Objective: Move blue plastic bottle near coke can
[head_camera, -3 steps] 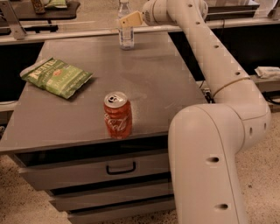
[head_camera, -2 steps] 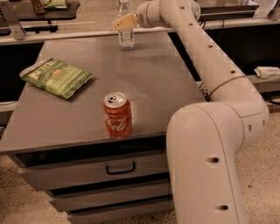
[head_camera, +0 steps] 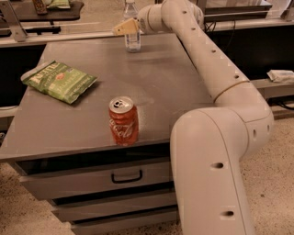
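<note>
The blue plastic bottle (head_camera: 132,41) stands upright at the far edge of the grey table (head_camera: 174,92); it looks clear and its middle is partly hidden. My gripper (head_camera: 127,27), with tan tips, is at the bottle's mid-height, reaching in from the right and crossing in front of it. It does not hold the bottle yet. The red coke can (head_camera: 123,120) stands upright near the table's front edge, far from the bottle and the gripper.
A green chip bag (head_camera: 59,80) lies on the table's left side. My white arm (head_camera: 216,69) runs along the table's right edge. Drawers (head_camera: 126,176) sit under the table front. Another table (head_camera: 50,11) stands behind at the far left.
My gripper has moved left and slightly down, from the bottle's upper right to across its middle. The bottle and the can have stayed in place.
</note>
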Robot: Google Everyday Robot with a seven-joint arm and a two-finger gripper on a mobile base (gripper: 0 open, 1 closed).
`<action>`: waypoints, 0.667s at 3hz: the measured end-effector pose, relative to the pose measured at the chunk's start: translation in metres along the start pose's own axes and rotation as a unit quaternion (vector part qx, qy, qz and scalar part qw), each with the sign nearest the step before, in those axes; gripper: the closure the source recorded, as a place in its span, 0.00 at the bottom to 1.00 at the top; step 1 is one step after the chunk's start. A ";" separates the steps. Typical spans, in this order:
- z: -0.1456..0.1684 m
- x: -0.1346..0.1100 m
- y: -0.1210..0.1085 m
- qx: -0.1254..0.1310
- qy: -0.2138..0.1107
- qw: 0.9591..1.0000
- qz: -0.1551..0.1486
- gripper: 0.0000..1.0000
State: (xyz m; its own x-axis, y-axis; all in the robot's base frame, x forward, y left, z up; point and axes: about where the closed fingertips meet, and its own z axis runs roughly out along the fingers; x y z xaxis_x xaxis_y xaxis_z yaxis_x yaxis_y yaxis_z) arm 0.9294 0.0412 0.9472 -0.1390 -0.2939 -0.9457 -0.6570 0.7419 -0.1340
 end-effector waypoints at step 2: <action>0.012 0.012 -0.020 0.011 0.002 1.000 0.001 0.39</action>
State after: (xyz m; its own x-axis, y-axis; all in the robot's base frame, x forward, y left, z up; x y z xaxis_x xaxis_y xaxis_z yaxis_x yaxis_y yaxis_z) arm 0.9498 0.0306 0.9344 -0.1436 -0.2954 -0.9445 -0.6410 0.7549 -0.1386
